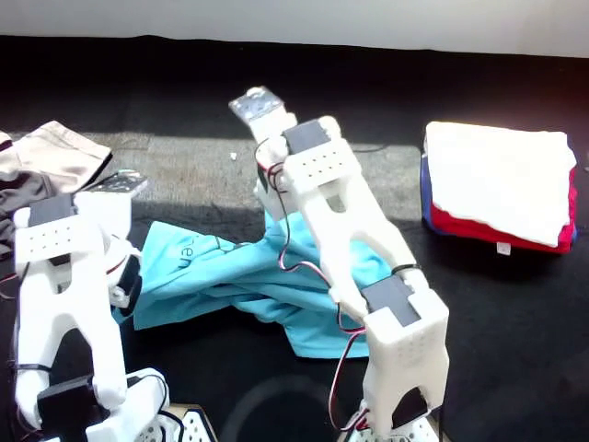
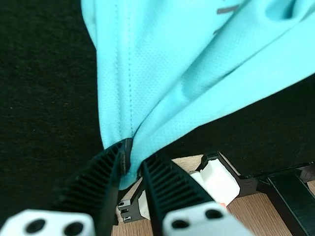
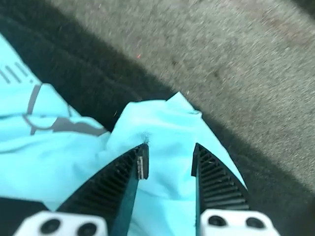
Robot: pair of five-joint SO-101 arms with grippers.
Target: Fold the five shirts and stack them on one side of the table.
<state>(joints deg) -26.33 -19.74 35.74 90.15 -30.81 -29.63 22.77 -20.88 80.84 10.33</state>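
Our left gripper clamped tight on an edge of the turquoise shirt, our right gripper with jaws parted, shirt cloth between them

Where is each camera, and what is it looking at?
High view: fixed overhead, looking down on both white arms, the turquoise shirt and a white-topped folded shirt stack.
Left wrist view: on the left arm, facing along the left gripper, shut on the shirt's edge.
Right wrist view: on the right arm, facing past the open right gripper onto the shirt.
Shared: all show that shirt.
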